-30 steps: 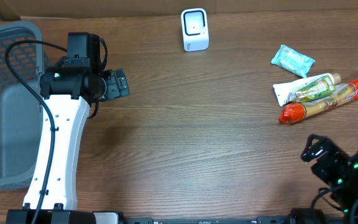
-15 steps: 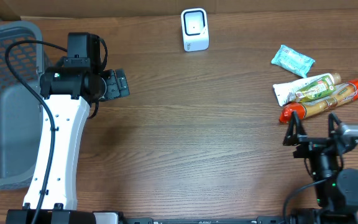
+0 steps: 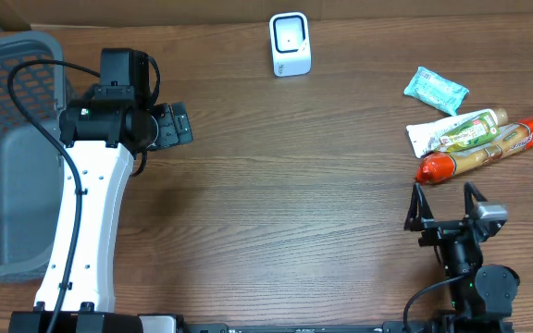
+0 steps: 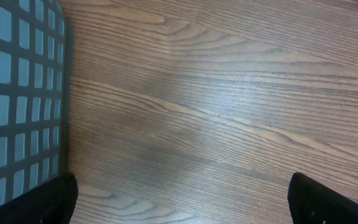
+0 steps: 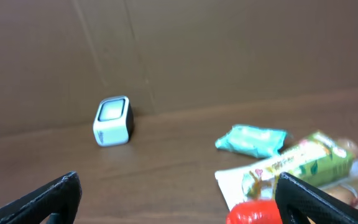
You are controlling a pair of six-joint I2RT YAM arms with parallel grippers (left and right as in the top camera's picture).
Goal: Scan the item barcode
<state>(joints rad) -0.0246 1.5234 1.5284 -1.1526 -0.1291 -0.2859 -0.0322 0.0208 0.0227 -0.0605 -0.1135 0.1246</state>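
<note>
Wood-grain table (image 3: 285, 194); cardboard wall (image 5: 229, 50) along far edge; grey basket (image 3: 7, 92) at left. Jaws apart, empty: left gripper (image 4: 182, 202), right gripper (image 3: 444, 205).

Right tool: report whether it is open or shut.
Open: the right tool has its fingers spread wide in overhead and wrist views, gripping nothing.

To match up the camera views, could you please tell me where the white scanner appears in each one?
Overhead: white scanner at top centre.
Left wrist: a sliver of it at the top right corner.
Right wrist: white scanner left of centre.
Shared landmark: teal packet, to its right in overhead and right wrist.
</note>
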